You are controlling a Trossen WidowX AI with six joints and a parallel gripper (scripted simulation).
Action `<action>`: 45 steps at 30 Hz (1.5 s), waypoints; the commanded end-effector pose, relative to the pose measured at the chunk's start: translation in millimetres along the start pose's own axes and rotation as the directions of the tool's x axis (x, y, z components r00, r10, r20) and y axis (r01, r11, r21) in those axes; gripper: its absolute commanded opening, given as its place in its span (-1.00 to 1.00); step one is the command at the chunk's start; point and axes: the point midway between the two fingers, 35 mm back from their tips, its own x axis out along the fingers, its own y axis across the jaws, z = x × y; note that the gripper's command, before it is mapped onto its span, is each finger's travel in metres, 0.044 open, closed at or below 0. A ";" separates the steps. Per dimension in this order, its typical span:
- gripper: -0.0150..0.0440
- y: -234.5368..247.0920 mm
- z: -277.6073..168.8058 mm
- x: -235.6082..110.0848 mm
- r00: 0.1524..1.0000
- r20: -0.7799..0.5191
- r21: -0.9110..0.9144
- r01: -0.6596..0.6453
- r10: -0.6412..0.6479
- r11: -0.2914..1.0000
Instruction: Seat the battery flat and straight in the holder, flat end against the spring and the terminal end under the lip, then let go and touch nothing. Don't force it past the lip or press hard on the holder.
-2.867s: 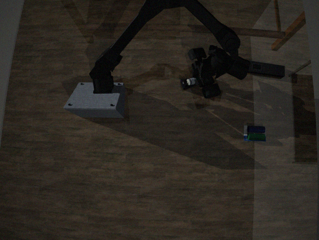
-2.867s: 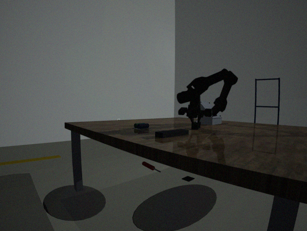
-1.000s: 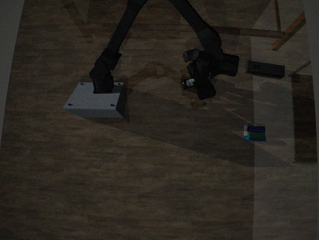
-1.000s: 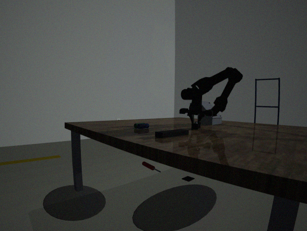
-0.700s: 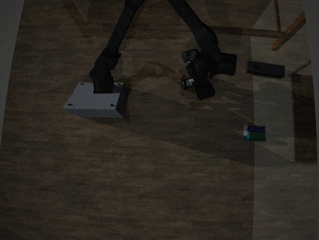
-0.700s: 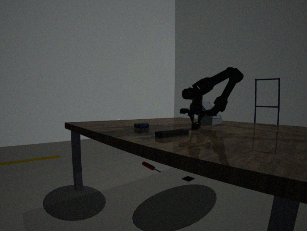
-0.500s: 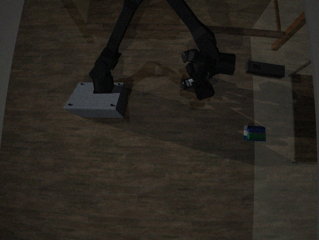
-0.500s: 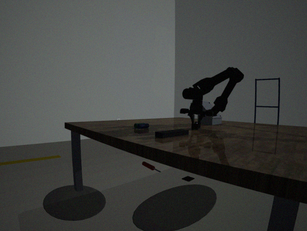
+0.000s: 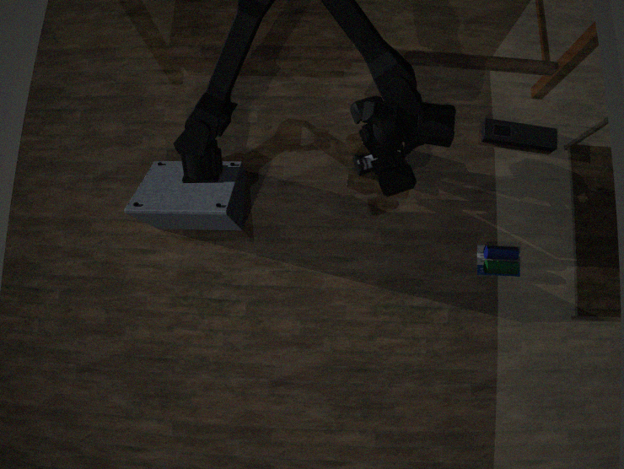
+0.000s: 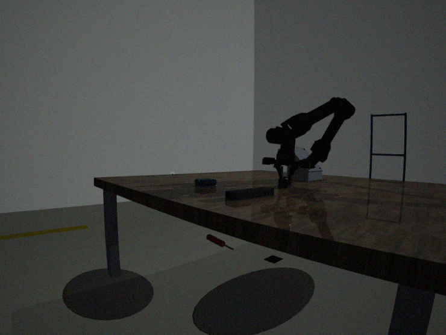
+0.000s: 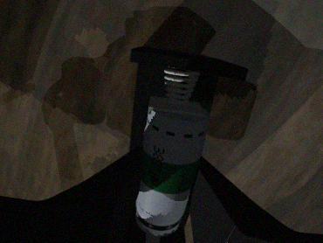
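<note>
My gripper (image 11: 168,157) (image 9: 383,169) (image 10: 282,182) is shut on the battery (image 11: 175,140), a grey cell with a green band and a white lower end. Only the battery's pale end (image 9: 365,162) shows beside the fingers in the top view. In the wrist view the battery lies in line with the black holder (image 11: 139,106) directly beneath it. The holder's coil spring (image 11: 176,82) shows just beyond the battery's grey end. I cannot tell whether the battery touches the holder floor. In the top view the arm hides part of the holder. The gripper is low over the table.
The grey arm base (image 9: 181,199) stands to the left. A long black block (image 9: 519,133) (image 10: 248,193) lies to the right. A blue and a green cell (image 9: 499,259) (image 10: 205,181) lie together nearer the front. Wooden strips (image 9: 565,62) lie at the back right.
</note>
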 end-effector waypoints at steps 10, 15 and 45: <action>-0.20 1.5 -6.2 0.2 1.000 0.009 0.002 0.002 -0.002 1.000; -0.20 1.5 -6.1 0.1 1.000 0.009 0.002 0.002 -0.002 1.000; 0.77 -4.6 -5.3 -64.8 1.000 0.009 0.001 0.009 -0.009 1.000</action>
